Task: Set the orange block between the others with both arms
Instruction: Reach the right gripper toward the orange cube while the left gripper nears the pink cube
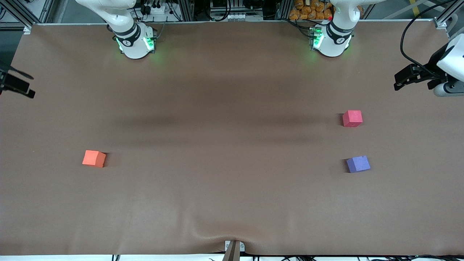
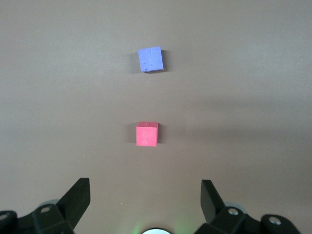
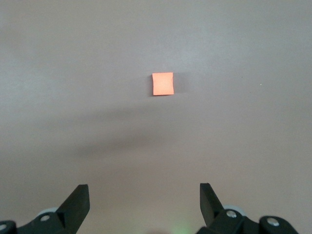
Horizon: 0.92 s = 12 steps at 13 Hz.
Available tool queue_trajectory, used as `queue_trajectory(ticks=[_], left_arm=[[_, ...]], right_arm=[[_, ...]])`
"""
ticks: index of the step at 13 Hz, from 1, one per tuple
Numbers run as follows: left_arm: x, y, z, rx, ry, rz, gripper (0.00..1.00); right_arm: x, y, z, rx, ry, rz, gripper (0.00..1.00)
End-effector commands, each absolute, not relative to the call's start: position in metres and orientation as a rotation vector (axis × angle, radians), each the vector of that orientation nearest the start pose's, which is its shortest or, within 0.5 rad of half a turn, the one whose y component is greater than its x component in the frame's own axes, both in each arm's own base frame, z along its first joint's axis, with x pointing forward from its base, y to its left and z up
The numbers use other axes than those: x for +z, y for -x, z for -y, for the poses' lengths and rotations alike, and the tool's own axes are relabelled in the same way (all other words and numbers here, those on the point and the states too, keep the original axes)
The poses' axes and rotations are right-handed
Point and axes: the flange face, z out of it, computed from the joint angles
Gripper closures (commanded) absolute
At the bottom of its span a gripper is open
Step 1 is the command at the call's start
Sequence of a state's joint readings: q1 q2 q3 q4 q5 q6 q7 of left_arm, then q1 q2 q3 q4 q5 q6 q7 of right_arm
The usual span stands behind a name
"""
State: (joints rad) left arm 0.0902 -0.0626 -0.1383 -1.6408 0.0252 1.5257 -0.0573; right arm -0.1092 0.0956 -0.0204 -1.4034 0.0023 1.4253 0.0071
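The orange block (image 1: pixel 94 158) sits on the brown worktop (image 1: pixel 224 145) toward the right arm's end, resting flat with nothing touching it. Well apart from it, toward the left arm's end, are the two other cubes: the pinkish-red cube (image 1: pixel 352 118) and the purple cube (image 1: pixel 358 164), which lies nearer to the front camera than the red one, with a bare gap of worktop between them. The purple cube is turned slightly askew compared with the red one. The left gripper (image 1: pixel 402 80) is raised over the edge of the worktop at the left arm's end, to the side of the red cube and not touching anything; in its wrist view its jaws stand wide apart and empty, with both the red cube (image 2: pixel 146 134) and the purple cube (image 2: pixel 150 59) seen on the worktop below. The right gripper (image 1: pixel 16 85) is raised at the edge of the worktop at the right arm's end, only partly in the front view; in its wrist view its jaws are likewise spread wide and hold nothing, and the orange block (image 3: pixel 163 84) lies on the worktop below them. Both white arm bases carry green lights.
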Motion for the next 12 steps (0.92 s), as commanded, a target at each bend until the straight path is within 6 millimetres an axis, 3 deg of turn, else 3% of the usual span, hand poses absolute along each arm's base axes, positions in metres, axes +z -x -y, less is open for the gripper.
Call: queue_trajectory(ticks=[1, 3, 5, 7, 8, 10, 12], left_arm=[[0.619, -0.534, 0.021, 0.091, 3.104, -0.011, 0.0], [0.613, -0.537, 0.021, 0.113, 3.104, -0.018, 0.0], [0.593, -0.549, 0.025, 0.143, 3.106, -0.032, 0.0], [0.576, -0.561, 0.029, 0.155, 3.11, -0.045, 0.0], [0.568, -0.565, 0.031, 0.162, 3.111, -0.051, 0.0], [0.561, -0.568, 0.03, 0.179, 3.111, -0.049, 0.0], [0.558, -0.568, 0.028, 0.188, 3.111, -0.042, 0.0]], right_arm=[[0.579, -0.594, 0.095, 0.212, 3.121, -0.264, 0.0], [0.528, -0.609, 0.114, 0.276, 3.108, -0.298, 0.0], [0.482, -0.618, 0.144, 0.277, 3.101, -0.292, 0.0], [0.456, -0.629, 0.156, 0.249, 3.103, -0.234, 0.0], [0.447, -0.635, 0.152, 0.234, 3.087, -0.237, 0.0], [0.449, -0.646, 0.093, 0.232, 3.049, -0.152, 0.0], [0.45, -0.647, 0.074, 0.235, 3.048, -0.148, 0.0]])
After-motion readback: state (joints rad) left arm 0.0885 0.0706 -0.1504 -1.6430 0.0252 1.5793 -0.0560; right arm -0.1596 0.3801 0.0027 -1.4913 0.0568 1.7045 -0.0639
